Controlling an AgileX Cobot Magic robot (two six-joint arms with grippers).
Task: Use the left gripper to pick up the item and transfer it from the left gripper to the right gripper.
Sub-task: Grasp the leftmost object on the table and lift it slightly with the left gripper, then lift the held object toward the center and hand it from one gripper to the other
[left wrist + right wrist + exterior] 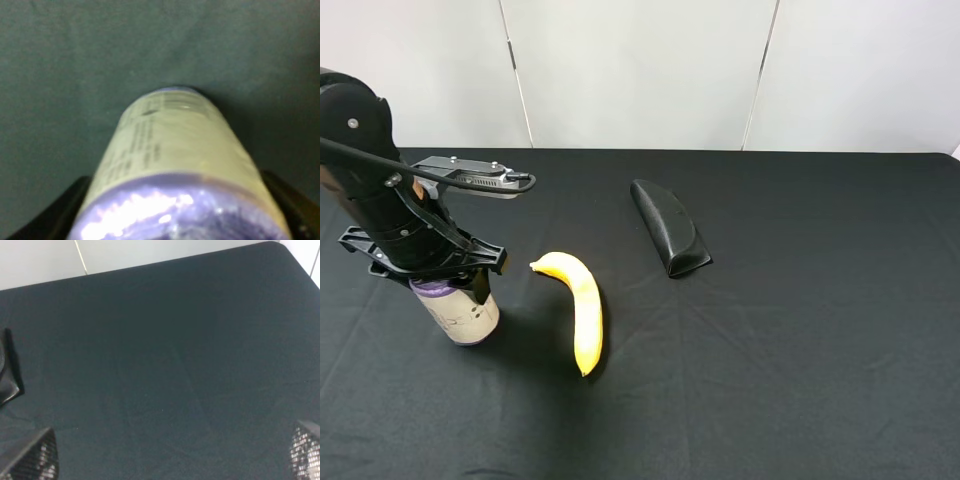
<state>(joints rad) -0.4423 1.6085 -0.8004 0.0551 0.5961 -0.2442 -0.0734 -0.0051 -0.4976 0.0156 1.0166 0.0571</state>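
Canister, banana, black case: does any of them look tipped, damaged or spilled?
Nothing stands out. The canister stands upright under the left end effector; the banana and black case lie flat, apart, intact.

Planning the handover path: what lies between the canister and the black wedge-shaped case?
The yellow banana lies between the canister and the black case, touching neither; the exterior high view shows it.

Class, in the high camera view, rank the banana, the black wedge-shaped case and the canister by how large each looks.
1. The black wedge-shaped case: widest, though about the banana's length.
2. The banana.
3. The canister: smallest showing, but the left tool hides its top.
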